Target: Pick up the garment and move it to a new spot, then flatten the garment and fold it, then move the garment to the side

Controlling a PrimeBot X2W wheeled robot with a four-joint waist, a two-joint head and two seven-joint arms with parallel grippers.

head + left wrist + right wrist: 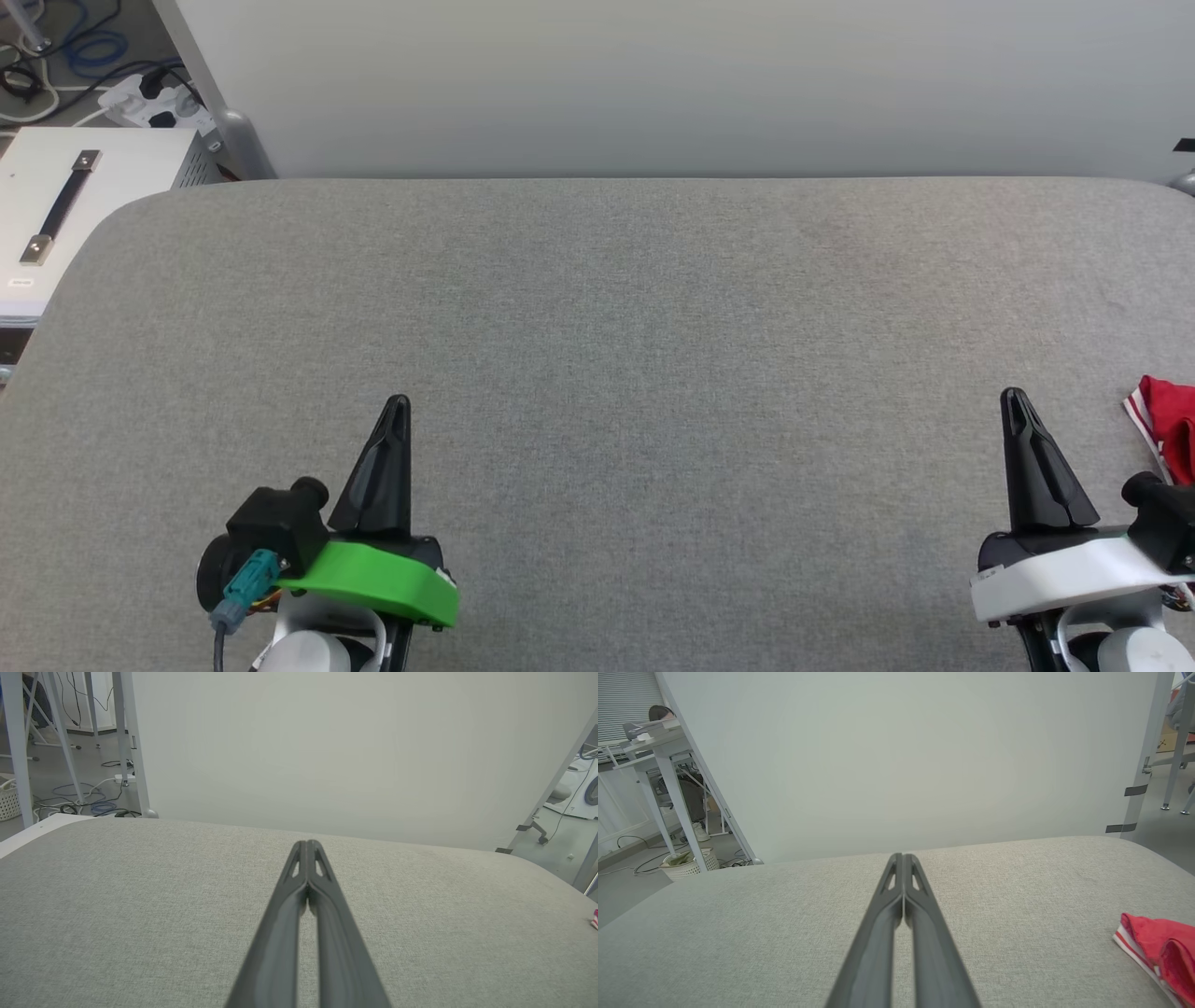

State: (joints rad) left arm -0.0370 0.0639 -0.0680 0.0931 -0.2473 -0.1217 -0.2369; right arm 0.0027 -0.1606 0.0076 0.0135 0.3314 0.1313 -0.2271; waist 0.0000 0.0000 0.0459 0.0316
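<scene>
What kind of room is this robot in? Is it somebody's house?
Most likely a robotics lab or workshop, not a house: a grey padded table stands before a plain white screen, cables and a power strip lie on the floor, and metal-legged desks stand beyond.

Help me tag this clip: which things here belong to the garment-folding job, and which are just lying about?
Job: red garment at the robot's far right; grey table; left gripper and right gripper, both shut and empty.
Lying about: power strip, blue cables, white case with a black handle, white basket.
</scene>
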